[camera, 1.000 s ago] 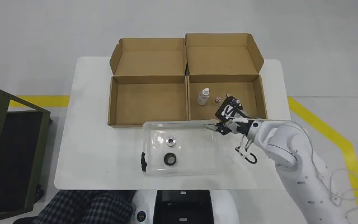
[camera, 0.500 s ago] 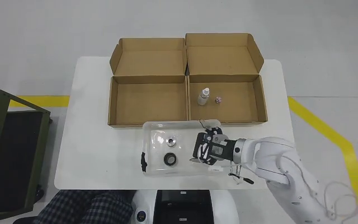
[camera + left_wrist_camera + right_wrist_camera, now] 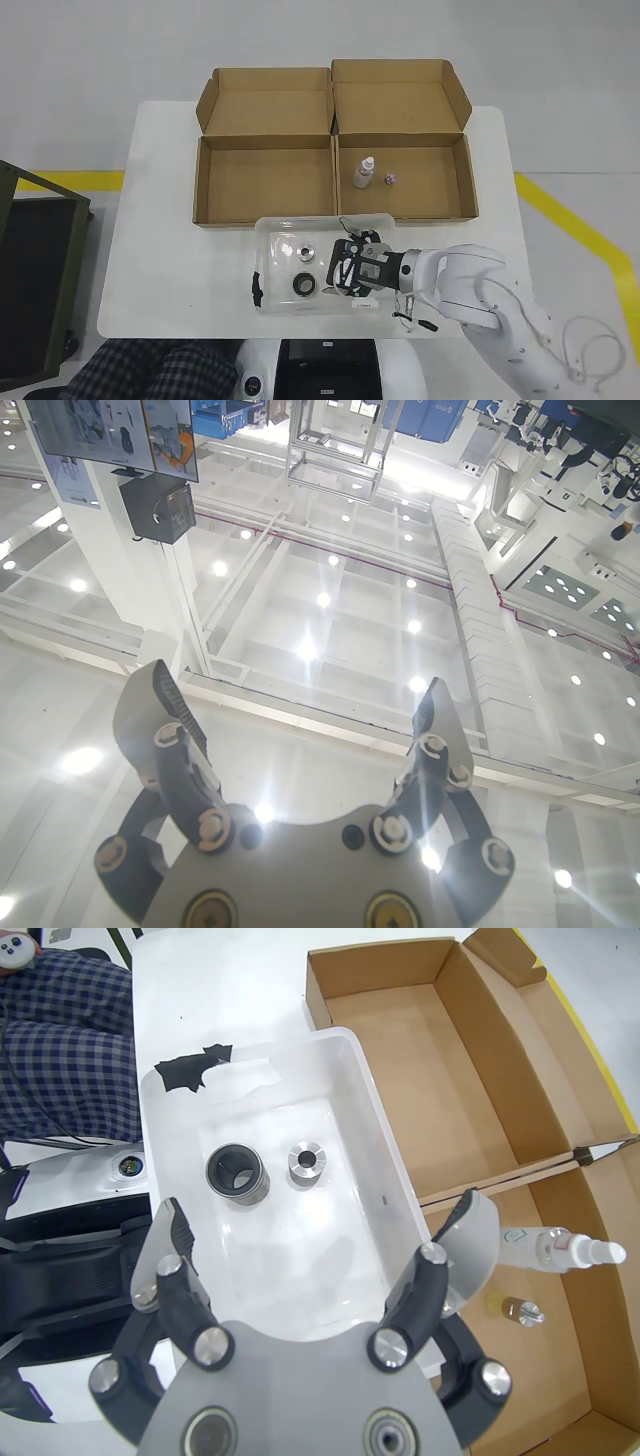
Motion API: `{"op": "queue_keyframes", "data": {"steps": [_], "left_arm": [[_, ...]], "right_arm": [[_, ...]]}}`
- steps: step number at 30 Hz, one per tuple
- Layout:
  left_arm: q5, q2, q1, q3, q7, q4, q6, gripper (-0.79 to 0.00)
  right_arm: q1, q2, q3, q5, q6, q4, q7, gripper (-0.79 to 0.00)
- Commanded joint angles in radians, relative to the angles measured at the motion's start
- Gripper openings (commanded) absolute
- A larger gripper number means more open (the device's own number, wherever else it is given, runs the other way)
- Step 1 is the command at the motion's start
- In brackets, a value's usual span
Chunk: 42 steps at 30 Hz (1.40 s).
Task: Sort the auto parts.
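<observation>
A white table (image 3: 170, 220) holds a clear plastic bin (image 3: 380, 1128) nearest the robot and two open brown cardboard boxes side by side beyond it. Two parts stand apart on end on the bin's floor, bores facing up: a dark ring-shaped bearing with a steel outer wall (image 3: 235, 1174) and, near it, a smaller silver metal bushing (image 3: 306, 1163). The empty cardboard box (image 3: 265, 185) has a bare floor; the second cardboard box (image 3: 430, 185) contains a small clear spray bottle with a white cap (image 3: 364, 172) standing just beside a tiny amber and silver fitting (image 3: 391, 178). The right gripper (image 3: 324, 1210) hovers over the bin short of the two parts, its fingers spread wide and holding nothing. The left gripper (image 3: 297, 680) points up at the ceiling, also spread and empty. Both metal parts look rigid, dense for their size and smooth-sided, so they will probably not deform but may slip or roll if tipped. The safest hold for the bearing seems to be across its outer wall, low and square, with the jaws dropping straight down clear of the bin's walls
</observation>
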Motion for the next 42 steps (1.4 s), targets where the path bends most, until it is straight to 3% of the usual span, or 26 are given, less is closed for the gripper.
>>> {"op": "queue_keyframes", "data": {"steps": [1, 11, 20, 22, 25, 29, 33, 42], "left_arm": [[0.0, 0.0, 0.0, 0.0, 0.0, 0.0, 0.0, 0.0], [0.0, 0.0, 0.0, 0.0, 0.0, 0.0, 0.0, 0.0], [0.0, 0.0, 0.0, 0.0, 0.0, 0.0, 0.0, 0.0], [0.0, 0.0, 0.0, 0.0, 0.0, 0.0, 0.0, 0.0], [0.0, 0.0, 0.0, 0.0, 0.0, 0.0, 0.0, 0.0], [0.0, 0.0, 0.0, 0.0, 0.0, 0.0, 0.0, 0.0], [0.0, 0.0, 0.0, 0.0, 0.0, 0.0, 0.0, 0.0], [0.0, 0.0, 0.0, 0.0, 0.0, 0.0, 0.0, 0.0]], "right_arm": [[0.0, 0.0, 0.0, 0.0, 0.0, 0.0, 0.0, 0.0], [-0.007, 0.0, -0.005, -0.007, -0.001, 0.003, -0.013, 0.0], [0.042, -0.008, -0.072, -0.063, -0.047, 0.047, -0.078, 0.0], [0.026, 0.001, -0.034, -0.055, -0.08, 0.054, -0.077, 0.0], [0.189, -0.023, -0.078, -0.081, -0.142, 0.337, -0.231, 0.0], [0.295, -0.061, -0.188, -0.132, -0.122, 0.475, -0.326, 0.0], [0.342, -0.081, -0.228, -0.148, -0.109, 0.521, -0.405, 0.0], [0.342, -0.081, -0.228, -0.148, -0.109, 0.521, -0.405, 0.0]]}}
